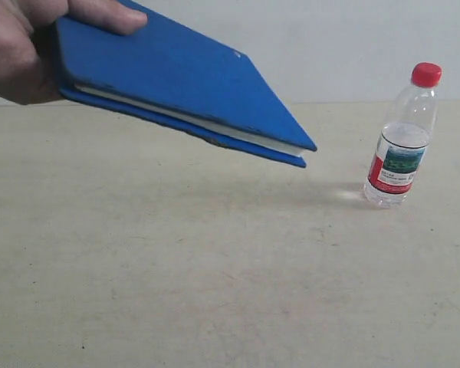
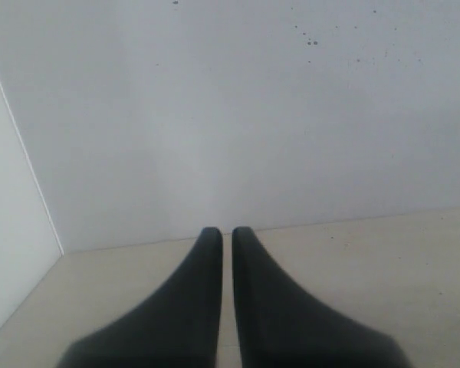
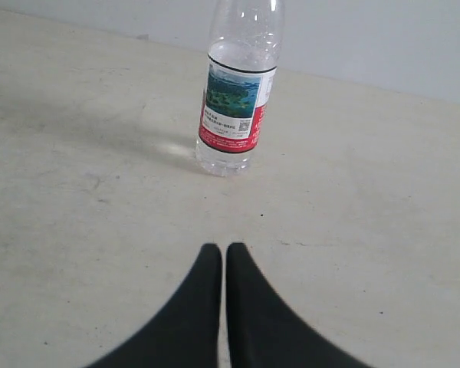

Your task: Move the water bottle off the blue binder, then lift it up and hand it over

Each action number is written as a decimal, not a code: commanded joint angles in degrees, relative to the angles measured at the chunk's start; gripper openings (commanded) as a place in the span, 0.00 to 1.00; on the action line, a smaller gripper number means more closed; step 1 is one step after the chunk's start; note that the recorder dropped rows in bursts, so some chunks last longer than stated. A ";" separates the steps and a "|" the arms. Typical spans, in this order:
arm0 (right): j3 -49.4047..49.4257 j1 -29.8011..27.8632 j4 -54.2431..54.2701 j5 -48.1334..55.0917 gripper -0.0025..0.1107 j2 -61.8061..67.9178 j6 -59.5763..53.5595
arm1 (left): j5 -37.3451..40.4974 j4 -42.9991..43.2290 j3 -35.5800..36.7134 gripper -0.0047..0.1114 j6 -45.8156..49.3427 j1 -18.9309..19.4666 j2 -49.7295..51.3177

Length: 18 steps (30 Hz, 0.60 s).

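The water bottle (image 1: 402, 142) stands upright on the beige table at the right, red cap on top, label band low on its body. The blue binder (image 1: 176, 84) hangs in the air at the upper left, tilted down to the right, held by a person's hand (image 1: 27, 38). Neither gripper shows in the exterior view. In the right wrist view the water bottle (image 3: 236, 100) stands a short way ahead of my right gripper (image 3: 218, 249), which is shut and empty. My left gripper (image 2: 222, 232) is shut on nothing and faces a bare white wall.
The beige table (image 1: 215, 268) stretches wide below the binder and in front of the bottle. A white wall (image 1: 353, 46) runs along the table's far edge, and a wall corner (image 2: 31, 184) shows in the left wrist view.
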 commanded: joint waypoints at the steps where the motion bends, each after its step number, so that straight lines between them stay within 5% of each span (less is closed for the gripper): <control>1: -0.06 -0.19 -0.22 -0.10 0.02 -0.26 -0.22 | 0.00 -0.27 0.26 0.08 -0.44 -0.09 -0.35; 16: -0.06 -0.19 -0.22 -0.10 0.02 -0.26 -0.22 | 0.25 -0.27 0.26 0.08 -0.44 -0.09 -0.35; 18: -0.06 -0.19 -0.22 -0.10 0.02 -0.26 -0.22 | 6.32 -0.27 0.16 0.08 -0.74 -0.09 -0.35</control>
